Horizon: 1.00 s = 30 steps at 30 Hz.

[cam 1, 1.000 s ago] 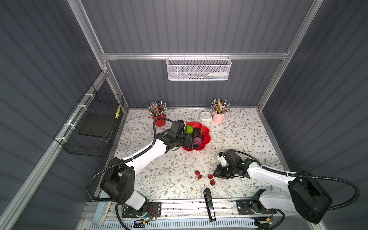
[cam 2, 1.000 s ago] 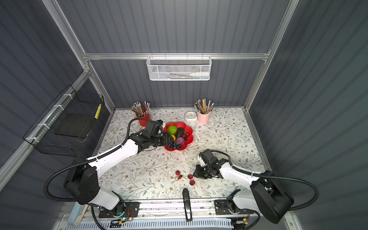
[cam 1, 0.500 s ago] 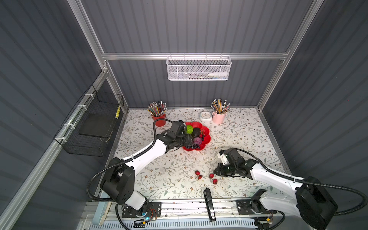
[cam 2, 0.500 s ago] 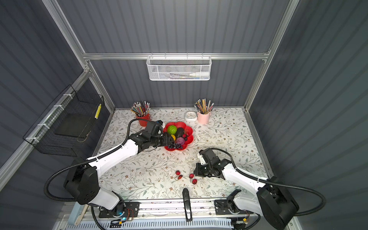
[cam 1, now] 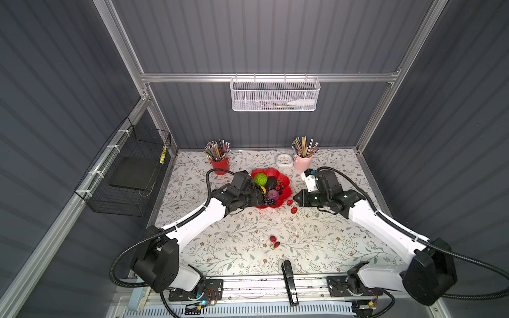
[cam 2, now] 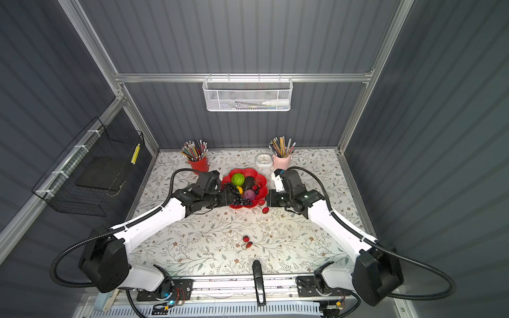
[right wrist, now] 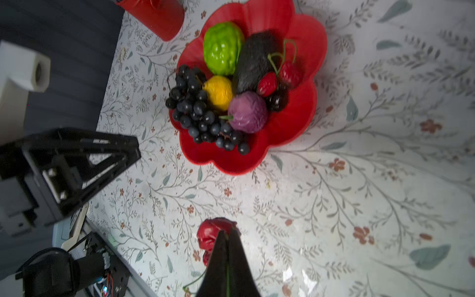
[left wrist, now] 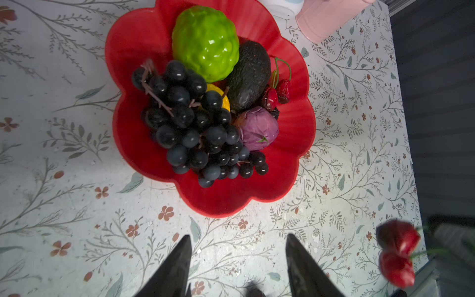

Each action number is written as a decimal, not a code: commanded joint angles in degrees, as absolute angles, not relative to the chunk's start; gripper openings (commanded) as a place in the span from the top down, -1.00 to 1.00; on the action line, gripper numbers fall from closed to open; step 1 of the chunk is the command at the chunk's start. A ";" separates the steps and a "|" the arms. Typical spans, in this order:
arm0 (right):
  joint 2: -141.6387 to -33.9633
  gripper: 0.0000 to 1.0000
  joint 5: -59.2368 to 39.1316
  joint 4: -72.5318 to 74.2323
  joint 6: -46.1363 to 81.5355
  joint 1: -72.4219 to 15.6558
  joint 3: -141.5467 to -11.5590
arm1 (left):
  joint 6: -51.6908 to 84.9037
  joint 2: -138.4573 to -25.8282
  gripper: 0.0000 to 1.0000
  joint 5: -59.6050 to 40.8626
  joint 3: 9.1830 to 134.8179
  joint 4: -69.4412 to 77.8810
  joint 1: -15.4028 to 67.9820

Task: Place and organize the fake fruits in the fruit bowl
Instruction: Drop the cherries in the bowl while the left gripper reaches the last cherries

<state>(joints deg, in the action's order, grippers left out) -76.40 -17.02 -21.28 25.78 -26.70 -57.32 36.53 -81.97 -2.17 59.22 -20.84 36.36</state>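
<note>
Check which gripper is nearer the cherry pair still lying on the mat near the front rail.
Right, but barely. The right gripper and left gripper both sit up by the fruit bowl, well behind the loose cherries.

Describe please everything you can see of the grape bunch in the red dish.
The grape bunch is a cluster of glossy, dark blue-black plastic balls on pinkish-brown stems. It lies inside the fruit bowl, sprawling toward its rim, and partly covers the yellow fruit. It touches the purple fruit. No pincer holds it.
</note>
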 commanded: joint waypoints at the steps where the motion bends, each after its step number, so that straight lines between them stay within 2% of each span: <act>1: -83.14 0.95 -17.89 -16.72 22.98 -24.41 -61.16 | 38.95 -79.21 -0.17 -0.06 57.67 -23.13 36.12; 11: -103.27 0.96 -21.09 -10.12 22.42 -22.85 -73.82 | 39.92 -75.91 -0.17 1.78 56.30 -25.42 36.12; 21: -108.81 0.93 -19.86 -10.22 21.49 -22.57 -76.12 | 40.24 -75.66 -0.17 2.02 55.63 -25.40 36.10; 26: -109.98 0.82 -19.86 -10.32 20.76 -22.58 -76.35 | 40.21 -76.68 -0.19 0.27 55.66 -26.20 36.11; 30: -109.47 0.66 -16.04 -12.64 17.65 -22.57 -78.20 | 40.61 -77.80 -0.21 -3.22 54.67 -27.18 36.21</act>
